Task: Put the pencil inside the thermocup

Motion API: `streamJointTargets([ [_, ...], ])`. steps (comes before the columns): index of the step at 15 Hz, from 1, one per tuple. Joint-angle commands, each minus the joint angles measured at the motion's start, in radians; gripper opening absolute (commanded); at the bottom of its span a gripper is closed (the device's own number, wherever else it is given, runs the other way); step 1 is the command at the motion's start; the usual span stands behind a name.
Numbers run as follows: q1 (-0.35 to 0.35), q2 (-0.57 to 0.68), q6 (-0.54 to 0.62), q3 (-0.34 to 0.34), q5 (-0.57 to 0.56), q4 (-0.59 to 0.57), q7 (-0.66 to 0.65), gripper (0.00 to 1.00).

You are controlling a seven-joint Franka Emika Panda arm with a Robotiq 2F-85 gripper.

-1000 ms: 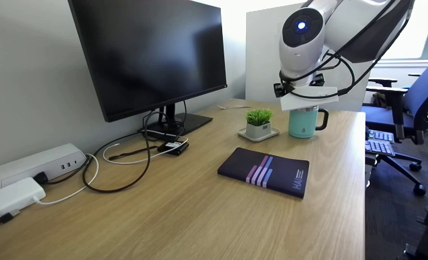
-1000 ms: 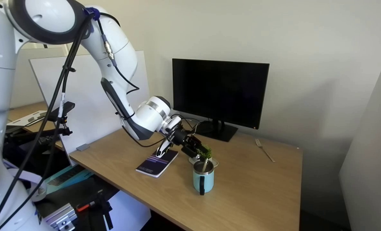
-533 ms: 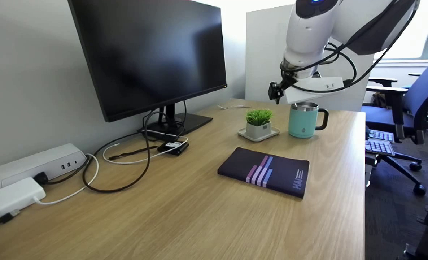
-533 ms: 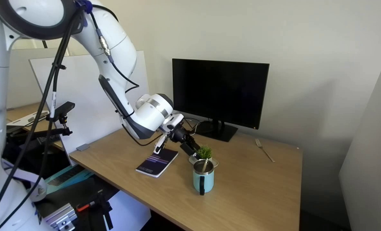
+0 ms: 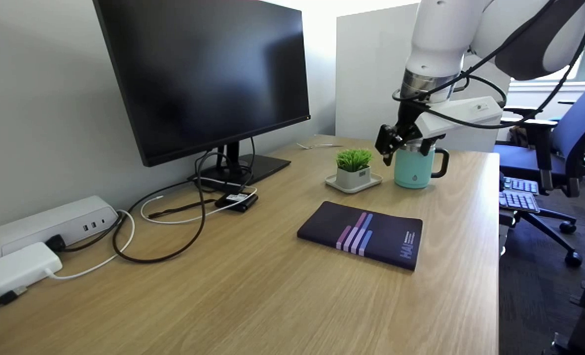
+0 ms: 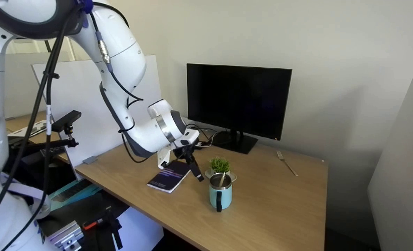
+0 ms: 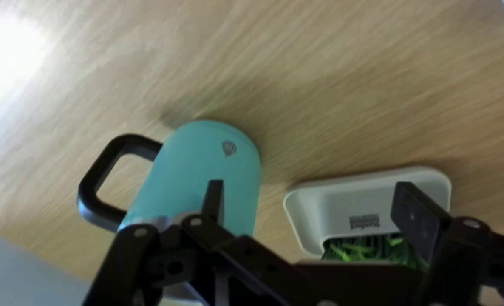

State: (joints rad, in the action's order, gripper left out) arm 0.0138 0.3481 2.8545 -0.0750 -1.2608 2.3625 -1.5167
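The mint-green thermocup [image 6: 228, 198] stands upright on the table, its dark handle to one side. It also shows in the other views [image 5: 413, 170] [image 7: 192, 170]. The thin tan pencil [image 6: 222, 179] leans inside the thermocup, its upper end just above the rim. It cannot be made out in the wrist view. My gripper [image 7: 310, 187] is open and has nothing between its fingers. In the wrist view one finger overlaps the thermocup and the other overlaps the plant's tray. In an exterior view the gripper [image 6: 197, 173] is low, beside the thermocup and apart from it.
A small potted plant [image 5: 353, 162] on a white tray stands close to the thermocup. A dark notebook [image 5: 361, 234] lies nearby. A fork [image 6: 286, 163] lies farther off. A monitor [image 6: 238, 101] stands at the back, with cables [image 5: 203, 197] by its base.
My gripper has moved away from above the plant and the thermocup toward the notebook side, and it points more steeply down. The thermocup and the pencil inside it have not moved.
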Motion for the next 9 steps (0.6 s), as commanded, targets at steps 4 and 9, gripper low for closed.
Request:
streamJointTargets([
  [4,0.239,0.066,-0.001,-0.299,0.337,0.093,0.480,1.00],
  [9,0.553,0.166,-0.217,-0.682,0.564,0.064,0.835,1.00],
])
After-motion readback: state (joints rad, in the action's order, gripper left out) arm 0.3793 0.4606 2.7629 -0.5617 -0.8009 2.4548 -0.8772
